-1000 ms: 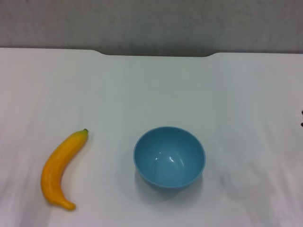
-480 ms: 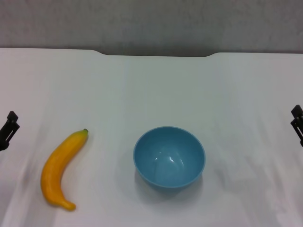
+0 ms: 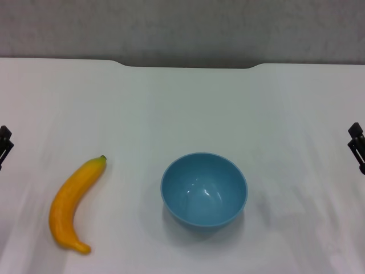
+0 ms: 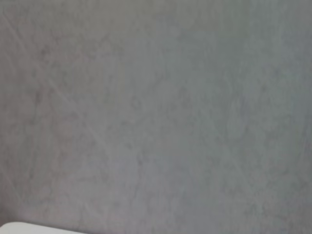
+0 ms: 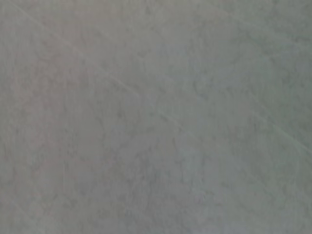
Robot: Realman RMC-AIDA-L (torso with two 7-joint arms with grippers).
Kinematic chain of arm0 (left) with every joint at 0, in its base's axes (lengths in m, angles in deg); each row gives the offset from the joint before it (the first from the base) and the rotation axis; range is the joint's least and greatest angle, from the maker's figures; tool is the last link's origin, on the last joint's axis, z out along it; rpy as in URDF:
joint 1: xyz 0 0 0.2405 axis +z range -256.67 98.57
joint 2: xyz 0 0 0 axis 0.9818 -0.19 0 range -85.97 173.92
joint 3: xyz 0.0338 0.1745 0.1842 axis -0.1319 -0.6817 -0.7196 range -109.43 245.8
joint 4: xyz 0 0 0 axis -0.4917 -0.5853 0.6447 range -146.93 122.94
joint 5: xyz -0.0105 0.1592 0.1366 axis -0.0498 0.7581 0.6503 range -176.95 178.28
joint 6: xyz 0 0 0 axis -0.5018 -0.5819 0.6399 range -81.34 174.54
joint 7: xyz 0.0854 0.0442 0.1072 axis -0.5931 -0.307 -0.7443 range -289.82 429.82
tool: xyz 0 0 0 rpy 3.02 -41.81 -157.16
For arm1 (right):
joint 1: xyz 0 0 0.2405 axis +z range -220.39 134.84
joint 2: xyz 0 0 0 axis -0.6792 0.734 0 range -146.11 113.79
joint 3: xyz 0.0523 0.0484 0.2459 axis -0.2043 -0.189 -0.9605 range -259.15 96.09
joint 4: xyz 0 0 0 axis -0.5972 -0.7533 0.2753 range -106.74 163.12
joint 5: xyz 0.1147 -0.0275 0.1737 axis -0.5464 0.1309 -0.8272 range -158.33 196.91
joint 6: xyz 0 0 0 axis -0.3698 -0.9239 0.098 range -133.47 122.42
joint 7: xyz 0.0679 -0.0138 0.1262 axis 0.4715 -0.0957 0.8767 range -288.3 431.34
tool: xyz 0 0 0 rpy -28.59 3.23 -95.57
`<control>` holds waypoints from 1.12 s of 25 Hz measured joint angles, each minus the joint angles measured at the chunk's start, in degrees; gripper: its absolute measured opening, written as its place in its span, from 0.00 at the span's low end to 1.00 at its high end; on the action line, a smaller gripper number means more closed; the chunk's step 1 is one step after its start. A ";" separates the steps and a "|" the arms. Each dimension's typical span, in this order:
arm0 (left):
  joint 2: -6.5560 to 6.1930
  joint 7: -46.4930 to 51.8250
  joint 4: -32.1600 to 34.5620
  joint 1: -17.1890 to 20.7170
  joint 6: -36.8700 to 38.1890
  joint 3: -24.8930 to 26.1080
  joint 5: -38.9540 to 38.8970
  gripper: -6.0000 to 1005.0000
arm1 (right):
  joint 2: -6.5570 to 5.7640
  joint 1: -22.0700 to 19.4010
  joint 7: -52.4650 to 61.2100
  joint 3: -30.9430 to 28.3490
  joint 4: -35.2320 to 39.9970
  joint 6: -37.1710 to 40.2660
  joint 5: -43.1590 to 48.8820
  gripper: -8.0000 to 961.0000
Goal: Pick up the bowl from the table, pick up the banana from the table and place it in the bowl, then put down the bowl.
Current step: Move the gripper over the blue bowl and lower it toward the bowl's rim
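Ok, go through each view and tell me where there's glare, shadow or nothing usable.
Head view: small bright highlights sit inside the bowl, with a faint soft shadow on the table at its near side; the banana has a glossy sheen; the left gripper and right gripper are cut off at the edges. Left wrist and right wrist views: only a featureless grey surface, plus a bit of the white table's edge in the left one, nothing of the task.

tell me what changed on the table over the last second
Both grippers came into the head view at its side edges: the left gripper at the left edge, the right gripper at the right edge. Neither touches anything. The banana and the bowl lie on the table where they were.
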 joint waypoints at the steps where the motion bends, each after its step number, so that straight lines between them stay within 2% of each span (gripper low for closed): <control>1: 0.01 -0.29 -0.09 0.19 -0.12 0.05 -0.03 0.89 | 0.00 -0.03 -0.01 0.00 -0.01 0.00 0.00 0.74; 8: -0.19 1.04 -1.38 2.05 -1.24 -0.23 0.18 0.89 | -0.07 -0.53 0.26 0.09 0.50 -1.29 0.10 0.75; 13: -1.09 4.42 -6.23 2.92 4.83 -0.23 3.87 0.89 | -0.79 -0.42 1.03 0.06 5.28 -8.21 1.88 0.74; 14: -1.25 5.25 -7.53 3.21 6.78 -0.08 5.14 0.89 | -1.00 -0.32 1.03 -0.26 6.87 -10.82 3.14 0.74; 15: -1.55 6.26 -10.51 3.93 9.90 0.22 7.03 0.89 | -1.76 -0.12 1.03 -1.23 10.55 -16.07 5.62 0.74; 16: -1.75 7.07 -13.26 4.65 12.81 0.48 8.70 0.89 | -1.76 -0.12 1.03 -1.23 10.55 -16.07 5.62 0.74; 18: -1.92 8.01 -18.87 6.40 18.39 0.97 11.43 0.89 | -2.73 -0.20 1.04 -2.81 15.34 -22.63 8.17 0.74; 22: -1.37 9.43 -30.42 10.48 27.33 3.02 16.29 0.89 | -3.84 -2.23 0.91 -8.14 27.62 -37.44 14.26 0.74; 25: -1.06 13.93 -38.16 12.69 34.60 3.40 20.57 0.89 | -3.72 -4.62 0.59 -12.90 37.88 -51.40 20.39 0.74; 28: -1.31 22.82 -44.80 14.30 41.23 3.23 27.00 0.89 | -2.49 -6.19 0.48 -16.82 47.63 -65.20 26.33 0.74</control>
